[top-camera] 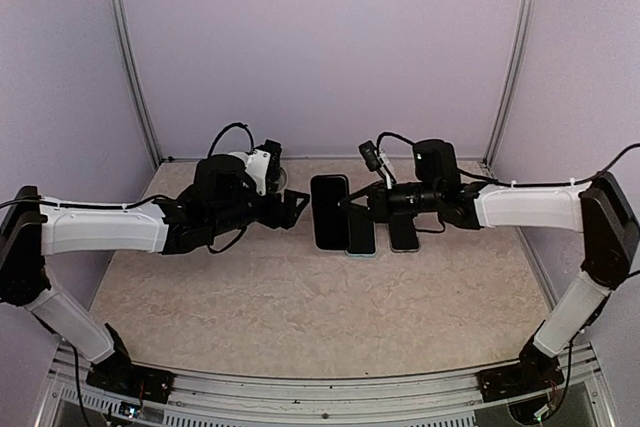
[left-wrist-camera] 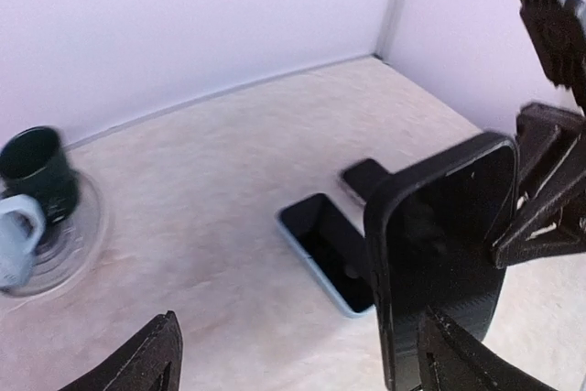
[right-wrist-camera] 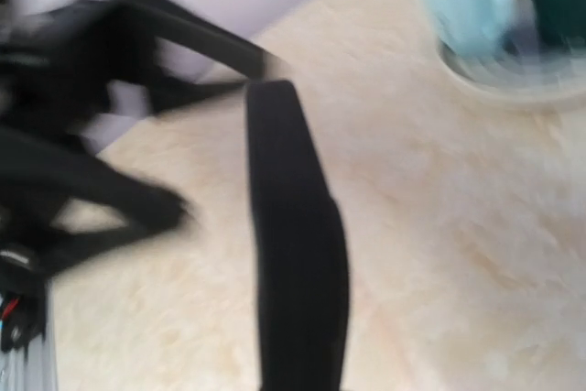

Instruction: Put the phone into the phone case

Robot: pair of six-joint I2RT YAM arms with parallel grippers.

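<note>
The black case [top-camera: 330,212], thick-rimmed, is upright beside a blue-edged phone [top-camera: 361,234] lying flat. The right claw [top-camera: 354,207] pinches the case's edge; the left claw [top-camera: 296,205] gapes wide, empty.

Top cam sits high behind the arm bases [top-camera: 125,377], looks down & fwd over the whole table [top-camera: 300,317] to the back wall [top-camera: 320,47], far off. Left wrist cam is low, faces right, close to the black upright slab [left-wrist-camera: 449,263]. Right wrist cam faces left, v. close, blurred. All 3 share the slab; the 2 wrist views share the mugs [left-wrist-camera: 37,167]
</note>
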